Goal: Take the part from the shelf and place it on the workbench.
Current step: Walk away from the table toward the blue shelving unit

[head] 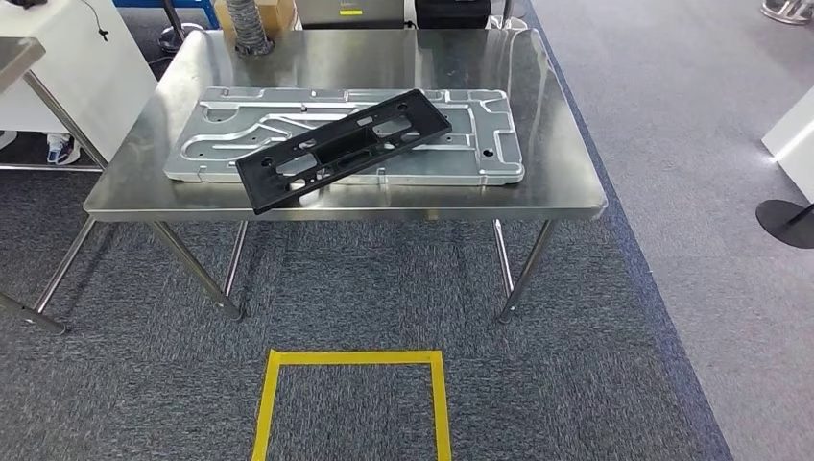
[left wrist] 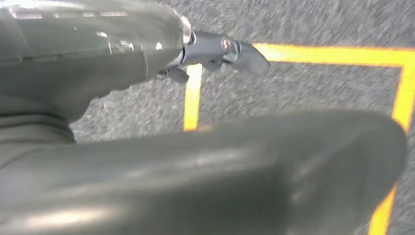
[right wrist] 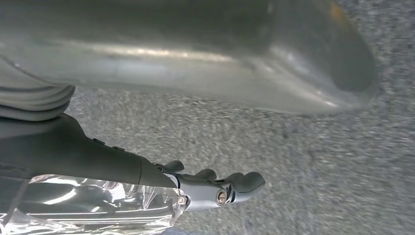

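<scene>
Part (head: 343,151): black, lying askew on metal plate (head: 477,154) on worktop (head: 566,182), centre frame. My left robot hand (left wrist: 215,51) & right robot hand (right wrist: 210,188) hang over carpet, fingers loosely extended, holding nothing. Risk: part's lower-left corner overhangs plate; a knock could slide it off.

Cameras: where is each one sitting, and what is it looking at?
Head view: high on the robot, looking down at the steel workbench, black part and yellow floor tape.
Left wrist view: behind the left hand, facing carpet; shares the tape.
Right wrist view: behind the right hand, facing carpet.
</scene>
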Controlling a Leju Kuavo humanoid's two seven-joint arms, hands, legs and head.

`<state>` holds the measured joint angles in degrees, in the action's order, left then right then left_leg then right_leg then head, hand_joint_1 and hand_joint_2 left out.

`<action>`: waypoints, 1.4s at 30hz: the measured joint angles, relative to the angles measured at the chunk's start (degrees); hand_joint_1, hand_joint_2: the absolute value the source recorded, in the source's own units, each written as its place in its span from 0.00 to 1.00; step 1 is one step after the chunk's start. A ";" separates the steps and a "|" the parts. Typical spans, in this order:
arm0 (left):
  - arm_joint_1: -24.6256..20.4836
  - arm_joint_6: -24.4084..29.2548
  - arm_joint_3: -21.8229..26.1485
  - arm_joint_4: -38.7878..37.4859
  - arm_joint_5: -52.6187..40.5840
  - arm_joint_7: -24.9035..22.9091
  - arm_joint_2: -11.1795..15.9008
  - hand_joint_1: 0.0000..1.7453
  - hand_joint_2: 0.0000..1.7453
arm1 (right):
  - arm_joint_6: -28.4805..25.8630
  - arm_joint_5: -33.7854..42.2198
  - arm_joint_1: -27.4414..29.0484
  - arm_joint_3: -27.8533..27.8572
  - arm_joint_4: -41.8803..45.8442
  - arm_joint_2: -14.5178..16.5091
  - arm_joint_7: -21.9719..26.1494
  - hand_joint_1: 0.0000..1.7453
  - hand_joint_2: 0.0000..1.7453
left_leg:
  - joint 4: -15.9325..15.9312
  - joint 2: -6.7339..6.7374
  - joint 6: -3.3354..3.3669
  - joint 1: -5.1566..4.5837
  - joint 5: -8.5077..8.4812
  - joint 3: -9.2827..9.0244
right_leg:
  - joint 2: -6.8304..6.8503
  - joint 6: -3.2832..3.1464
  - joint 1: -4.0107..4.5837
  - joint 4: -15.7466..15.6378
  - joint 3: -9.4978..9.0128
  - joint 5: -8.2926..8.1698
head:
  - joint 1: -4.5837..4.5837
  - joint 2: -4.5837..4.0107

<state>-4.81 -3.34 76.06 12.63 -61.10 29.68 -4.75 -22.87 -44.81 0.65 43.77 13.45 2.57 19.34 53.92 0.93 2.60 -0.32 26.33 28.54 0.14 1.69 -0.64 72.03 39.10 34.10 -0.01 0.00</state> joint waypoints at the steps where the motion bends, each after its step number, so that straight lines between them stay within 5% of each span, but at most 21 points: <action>1: 0.01 0.00 0.00 0.00 -0.05 -0.02 0.00 0.00 0.00 | 0.18 -0.20 -0.06 -0.21 -0.11 -0.01 -0.08 0.00 0.00 | 0.50 0.04 -0.14 0.03 -0.49 1.17 | 0.00 0.21 -0.15 1.34 -0.50 -0.62 | 0.00 0.00; 2: 0.01 0.00 0.00 0.00 -0.10 -0.04 -0.01 0.00 0.00 | 0.32 -0.40 -0.10 -0.41 -0.21 -0.01 -0.14 0.00 0.00 | 1.11 0.06 -0.33 0.10 -0.92 2.34 | 0.01 0.36 -0.33 0.60 -2.02 -2.19 | 0.00 0.00; 4: 0.00 0.00 -0.01 0.00 -0.12 -0.06 -0.02 0.00 0.00 | 0.72 -0.82 -0.30 -0.79 -0.35 -0.01 -0.21 0.00 0.00 | 2.65 0.04 -0.84 0.19 -1.54 4.52 | -0.01 0.53 -0.63 -6.22 -7.72 -4.16 | -0.01 0.00; 6: -0.05 0.01 -0.03 0.00 -0.12 -0.05 -0.03 0.00 0.00 | 1.12 -1.08 -0.61 -1.11 -0.49 -0.01 -0.29 0.00 0.00 | 4.04 -0.01 -1.47 0.13 -2.01 5.90 | -0.23 0.08 -0.53 -13.23 -12.46 -3.05 | -0.03 0.00; 7: -0.08 0.01 -0.05 0.00 -0.13 -0.05 -0.03 0.00 0.00 | 1.26 -1.13 -0.73 -1.24 -0.57 -0.01 -0.39 0.00 0.00 | 4.37 -0.02 -1.81 0.09 -2.34 6.23 | -0.33 -0.34 -0.37 -14.85 -13.31 -2.31 | -0.06 0.01; 10: 0.06 0.05 -0.07 0.00 -0.14 -0.04 -0.01 0.00 0.00 | 1.42 -1.19 -0.89 -1.46 -0.93 0.01 -0.89 0.00 0.00 | 4.86 -0.18 -2.93 0.39 -2.42 6.91 | -0.12 -1.98 -0.24 -15.23 -12.21 -3.45 | -0.16 0.01; 12: 0.26 0.07 -0.07 0.00 -0.15 -0.04 -0.01 0.00 0.00 | 1.49 -1.17 -1.00 -1.56 -1.13 -0.02 -1.12 0.00 0.00 | 8.47 -0.38 -3.56 0.67 1.95 8.35 | 0.13 -2.82 -0.31 -15.43 -10.64 -4.95 | 0.08 0.00; 14: 0.32 0.07 -0.08 0.00 -0.19 -0.04 -0.03 0.00 0.00 | 1.55 -1.18 -1.01 -1.67 -1.18 -0.06 -1.17 0.00 0.00 | 15.39 -0.42 -4.00 0.84 7.54 10.03 | 0.17 -3.08 -0.11 -15.37 -8.77 -6.33 | 0.30 0.00; 16: 0.33 0.07 -0.09 0.00 -0.23 -0.04 -0.03 0.00 0.00 | 1.77 -1.20 -0.99 -1.75 -1.30 -0.05 -1.32 0.00 0.00 | 20.05 -0.43 -4.06 0.91 8.59 9.85 | 0.17 -3.08 0.11 -15.20 -6.88 -7.66 | 0.30 0.00; 18: 0.28 0.04 -0.12 0.00 -0.31 -0.04 -0.02 0.00 0.00 | 2.32 -1.22 -0.99 -1.79 -1.45 -0.05 -2.00 0.00 0.00 | 17.29 -0.45 -3.59 0.85 5.64 5.90 | 0.15 -2.97 0.30 -15.02 -5.25 -8.84 | 0.32 0.00; 21: -0.14 -0.07 -0.25 0.01 -0.63 -0.03 0.04 0.00 0.00 | 3.50 -1.28 -1.10 -1.83 -1.60 0.05 -3.69 0.00 0.00 | 4.08 -0.50 -2.20 0.30 4.57 -3.81 | 0.16 -2.44 0.55 -14.86 -4.00 -10.45 | 0.27 0.00; 22: -0.30 -0.10 -0.28 0.01 -0.71 -0.02 0.05 0.00 0.00 | 3.84 -1.30 -1.13 -1.84 -1.63 0.09 -4.20 0.00 0.00 | 1.19 -0.52 -1.87 0.07 5.13 -5.53 | 0.23 -2.13 0.52 -14.88 -3.80 -11.00 | 0.25 0.00; 24: -0.39 -0.13 -0.30 -0.01 -0.73 -0.04 -0.02 0.00 0.00 | 4.21 -1.29 -1.10 -1.84 -1.66 0.09 -4.87 0.00 0.00 | -0.61 -0.49 -1.44 -0.04 4.96 -5.85 | 0.33 -1.38 0.42 -15.14 -3.53 -12.07 | 0.23 0.00; 26: -0.36 -0.12 -0.28 -0.01 -0.71 -0.15 -0.11 0.00 0.00 | 4.30 -1.25 -1.07 -1.82 -1.67 0.05 -5.19 0.00 0.00 | -0.95 -0.28 -0.78 0.13 3.61 -4.89 | 0.13 -0.74 0.27 -14.10 -2.83 -10.60 | 0.17 0.00; 29: -0.40 0.29 -0.27 0.00 -0.58 -0.51 -0.19 0.00 0.00 | 4.37 -1.13 -1.05 -1.79 -1.69 0.04 -5.44 0.00 0.00 | -0.88 -0.12 -0.12 0.17 1.87 -2.47 | -0.07 -0.15 0.03 -4.91 -0.02 -2.72 | -0.15 0.00; 31: -0.36 0.85 -0.26 0.00 -0.46 -1.05 -0.21 0.00 0.00 | 4.49 -1.10 -1.04 -1.75 -1.69 0.03 -5.55 0.00 0.50 | -0.38 -0.03 -0.19 0.09 0.96 -0.76 | -0.06 0.16 -0.10 0.98 0.87 -1.34 | -0.16 0.00; 33: -0.37 1.41 -0.26 -0.01 -0.28 -1.94 -0.22 0.00 0.00 | 4.82 -1.12 -1.06 -1.70 -1.69 0.01 -6.02 0.00 1.00 | 0.50 0.05 -0.43 0.13 0.36 0.89 | -0.05 0.24 -0.21 -0.58 -1.88 -4.06 | -0.16 0.00; 35: -0.40 1.92 -0.25 -0.01 -0.10 -3.26 -0.31 0.00 0.00 | 5.19 -1.19 -1.19 -1.64 -1.69 -0.03 -6.93 0.00 1.00 | 1.69 0.05 -0.77 0.10 0.08 2.24 | -0.03 0.03 -0.19 -8.66 -7.73 -5.52 | -0.17 0.00; 37: -0.49 2.29 -0.21 0.00 0.11 -4.84 -0.39 0.00 0.50 | 5.52 -1.25 -1.44 -1.54 -1.69 -0.06 -8.13 0.00 1.00 | 2.69 0.05 -1.29 -0.03 -0.15 3.13 | -0.07 -0.47 0.00 -14.63 -11.29 -4.53 | -0.14 0.00; 39: -0.59 2.41 -0.16 0.00 0.29 -6.26 -0.39 0.00 1.00 | 6.20 -1.00 -1.59 -1.26 -1.69 -0.08 -9.62 0.00 1.00 | 3.10 0.04 -1.29 -0.14 -0.23 3.54 | -0.11 -0.95 0.07 -15.90 -11.51 -3.98 | -0.07 0.00; 42: -0.63 2.40 -0.15 0.00 0.32 -7.31 -0.37 0.00 1.00 | 7.15 -0.39 -1.63 -0.50 -1.71 -0.08 -11.42 0.00 1.00 | 2.95 -0.07 -0.93 -0.09 -0.66 3.65 | 0.05 -1.42 0.23 -16.05 -11.36 -4.25 | -0.08 0.00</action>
<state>-5.44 -0.95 75.91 12.63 -60.78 22.37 -5.12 -15.72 -45.19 -0.99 43.27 11.74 2.49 7.92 56.86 0.86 1.67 -0.41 25.67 32.19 0.19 0.27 -0.40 55.98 27.74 29.85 -0.09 0.00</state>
